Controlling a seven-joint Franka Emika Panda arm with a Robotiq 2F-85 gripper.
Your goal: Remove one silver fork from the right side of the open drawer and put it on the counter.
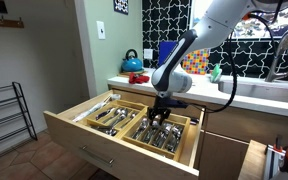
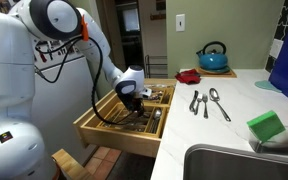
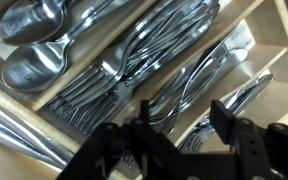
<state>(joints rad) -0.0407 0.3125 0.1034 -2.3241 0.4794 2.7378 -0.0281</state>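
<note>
The wide pale-wood drawer (image 1: 96, 142) stands open under the counter (image 1: 259, 97) and shows in both exterior views (image 2: 112, 135). Its wooden tray holds piles of silver forks (image 3: 169, 45) in long compartments, with spoons (image 3: 34, 62) in the compartment beside them. My gripper (image 1: 162, 110) hangs low over the tray's right-hand compartments (image 2: 134, 101). In the wrist view its two black fingers (image 3: 184, 122) are open, spread over cutlery and a divider, with nothing between them. I cannot tell whether the fingertips touch the cutlery.
On the counter (image 2: 239, 105) lie forks and a spoon (image 2: 220, 104). A blue kettle (image 2: 212, 56), a red object (image 2: 188, 75), a green sponge (image 2: 267, 126) and the sink (image 2: 234, 163) are also there. A wire rack (image 1: 6, 115) stands on the floor.
</note>
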